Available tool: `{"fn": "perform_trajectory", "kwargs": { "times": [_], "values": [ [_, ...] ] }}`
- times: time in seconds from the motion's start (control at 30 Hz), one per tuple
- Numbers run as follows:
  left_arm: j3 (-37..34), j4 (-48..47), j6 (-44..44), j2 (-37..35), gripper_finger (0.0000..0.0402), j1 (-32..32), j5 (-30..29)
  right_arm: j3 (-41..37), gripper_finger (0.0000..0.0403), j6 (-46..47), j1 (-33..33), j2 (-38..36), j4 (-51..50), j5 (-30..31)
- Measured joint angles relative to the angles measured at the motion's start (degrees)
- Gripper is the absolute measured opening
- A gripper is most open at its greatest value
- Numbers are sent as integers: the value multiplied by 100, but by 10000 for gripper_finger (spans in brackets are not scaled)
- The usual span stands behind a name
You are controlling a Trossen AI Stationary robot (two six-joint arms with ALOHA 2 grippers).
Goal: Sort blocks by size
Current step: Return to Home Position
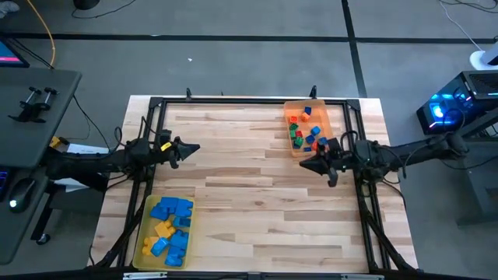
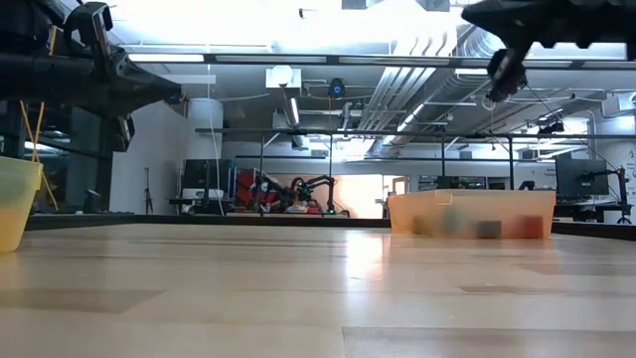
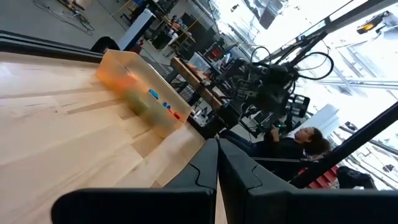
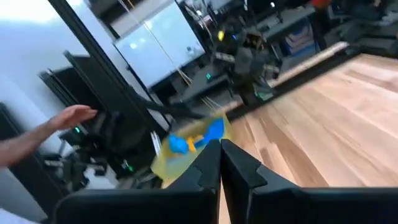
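Two trays sit at opposite corners in the high view: the orange tray (image 1: 327, 117) at the far right edge holds the tiny blocks (image 1: 305, 131), the yellow tray (image 1: 142, 225) at the near left corner the larger blocks (image 1: 171, 214). Open wood of the table (image 1: 257, 202) lies between. The left gripper (image 1: 194, 148) and right gripper (image 1: 303, 164) hang near the table's sides. Low view — both are lifted well clear of the wood. Left wrist view: fingers (image 3: 202, 177) pressed together, gripping nothing. Right wrist view — likewise, with a person's hand (image 4: 71, 116) beyond the yellow tray.
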Motion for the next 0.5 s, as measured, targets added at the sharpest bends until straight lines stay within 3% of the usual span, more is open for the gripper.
{"fn": "perform_trajectory", "kwargs": {
  "times": [0.27, 0.37, 0.5],
  "values": [
    [0, -131, -4, -147, 0, 0, 4, -4, 2, -276, 593, -893, -1645, 915],
    [0, -369, -5, -511, 0, 0, 4, -6, 2, -483, 582, -1416, -2119, 1286],
    [2, -727, -7, -1118, 0, 5, 7, -6, 1, -675, 417, -2015, -2497, 1353]
  ]
}}
